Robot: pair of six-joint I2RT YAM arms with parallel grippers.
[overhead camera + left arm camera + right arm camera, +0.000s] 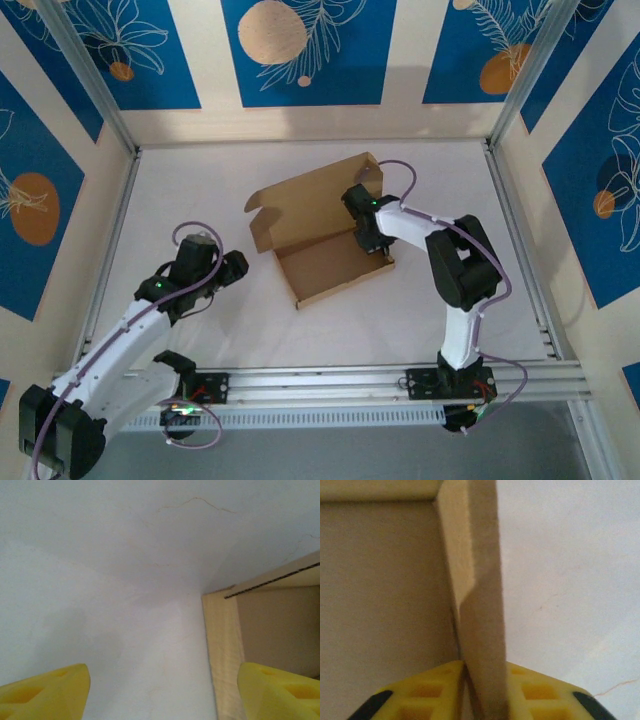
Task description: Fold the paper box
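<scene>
**Set the box straight before release**

Top view: the paper box (335,265) lies near the middle of the table (200,180). It is a shallow tray, and its lid (310,205) stands open on the 11 o'clock side. The right gripper (370,240) is at the tray's 3 o'clock wall. The left gripper (235,265) waits at the 8 o'clock side, apart from the cardboard.

Left wrist view: the yellow fingers (45,690) stand wide and hold nothing. A corner of the box is near the finger at 4 o'clock.

Right wrist view: the side wall (480,580) passes between the two fingers, and the jaws are narrow around it. I cannot tell if they press it or sit loose.

I judge that the step is turning the box straight by this wall. To do it well, the box should lie square on the table before release. The left gripper could guide the opposite side, so that the light tray does not slide away.
</scene>
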